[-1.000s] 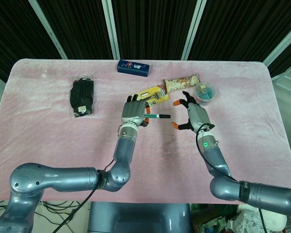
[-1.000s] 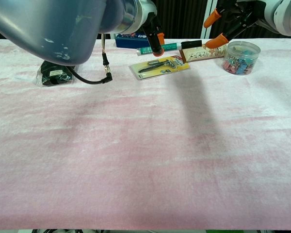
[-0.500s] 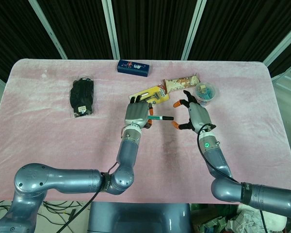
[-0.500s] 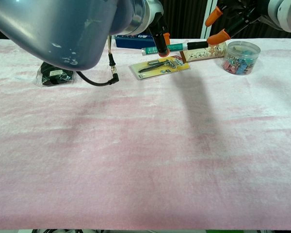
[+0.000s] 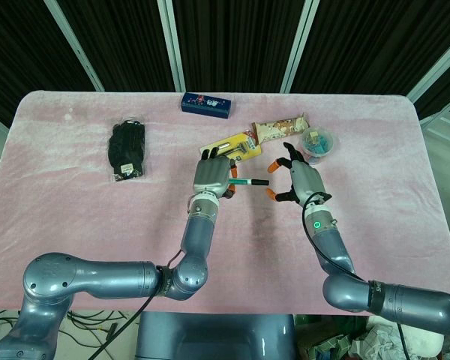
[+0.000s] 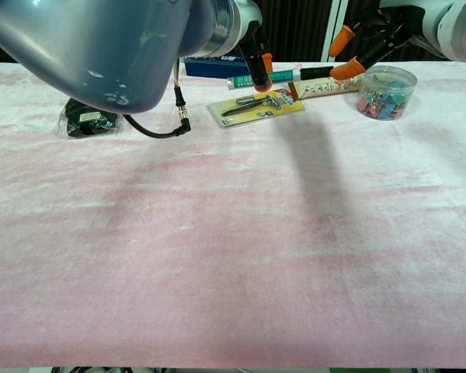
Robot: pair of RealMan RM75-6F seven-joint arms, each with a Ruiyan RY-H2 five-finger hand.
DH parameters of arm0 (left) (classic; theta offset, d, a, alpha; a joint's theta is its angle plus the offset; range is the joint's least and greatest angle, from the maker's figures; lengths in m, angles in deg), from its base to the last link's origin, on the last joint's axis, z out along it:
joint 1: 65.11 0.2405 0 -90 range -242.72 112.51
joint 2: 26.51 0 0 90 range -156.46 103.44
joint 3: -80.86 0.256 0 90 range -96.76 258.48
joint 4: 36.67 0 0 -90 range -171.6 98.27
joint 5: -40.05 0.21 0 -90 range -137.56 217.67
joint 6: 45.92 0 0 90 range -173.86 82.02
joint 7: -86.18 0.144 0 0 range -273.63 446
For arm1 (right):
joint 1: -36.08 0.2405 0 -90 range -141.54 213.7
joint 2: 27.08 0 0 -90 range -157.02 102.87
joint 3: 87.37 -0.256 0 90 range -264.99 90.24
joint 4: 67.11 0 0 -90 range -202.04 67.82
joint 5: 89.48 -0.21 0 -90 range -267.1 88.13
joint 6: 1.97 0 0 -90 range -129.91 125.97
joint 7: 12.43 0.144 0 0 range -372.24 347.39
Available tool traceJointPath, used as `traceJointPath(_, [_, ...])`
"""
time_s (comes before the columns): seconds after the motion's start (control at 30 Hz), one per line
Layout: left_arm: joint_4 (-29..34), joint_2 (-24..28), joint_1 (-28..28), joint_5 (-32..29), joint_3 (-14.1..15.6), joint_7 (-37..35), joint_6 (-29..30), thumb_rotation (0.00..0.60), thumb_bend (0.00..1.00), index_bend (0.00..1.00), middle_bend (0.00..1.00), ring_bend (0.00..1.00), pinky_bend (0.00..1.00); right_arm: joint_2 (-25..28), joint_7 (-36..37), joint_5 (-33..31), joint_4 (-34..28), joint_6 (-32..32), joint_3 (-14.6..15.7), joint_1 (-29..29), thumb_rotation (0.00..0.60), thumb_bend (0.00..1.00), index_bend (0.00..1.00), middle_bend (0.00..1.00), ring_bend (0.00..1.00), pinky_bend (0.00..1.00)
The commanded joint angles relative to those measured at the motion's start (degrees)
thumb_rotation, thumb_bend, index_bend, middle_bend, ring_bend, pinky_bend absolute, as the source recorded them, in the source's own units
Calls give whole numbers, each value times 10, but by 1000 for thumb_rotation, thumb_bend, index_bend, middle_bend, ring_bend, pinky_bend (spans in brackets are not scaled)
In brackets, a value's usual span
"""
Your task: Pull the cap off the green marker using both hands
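1. Green slim marker [image 5: 246, 181] is grasped in the left hand [image 5: 212, 175], held level above the pink cloth counter [image 5: 75, 217].
2. Right hand [image 5: 294, 178], fingers apart and holding nothing, flanks the black cap [image 6: 316, 72]; it should pinch there, then pull straight outward.
3. Yellow carded tool pack [image 6: 255, 104] and clear tub of clips [image 6: 385, 92] lie beyond, clear of the pull.

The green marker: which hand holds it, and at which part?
The left hand grips the green marker by its barrel; the right hand is open at its dark cap end.
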Motion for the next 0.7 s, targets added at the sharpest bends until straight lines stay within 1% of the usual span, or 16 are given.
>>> traceJointPath(0.03, [0,2,1,1,0,0,1,600,481,625,299,0,0,-8,-4,-1,6,-2,0,2,600,189,473,0,57,153])
traceJointPath(0.37, [9,5,5,4,-2,-3,-1,600,481,629,299,0,0,-26,-10,-3,18,-10,-4,4,600,202,491,0,57,153])
traceJointPath(0.7, [10,5,5,6,-2,-4,2,600,481,630,299,0,0,-32,-15,-9,22,-15,-11,3,600,218,524,0,60,153])
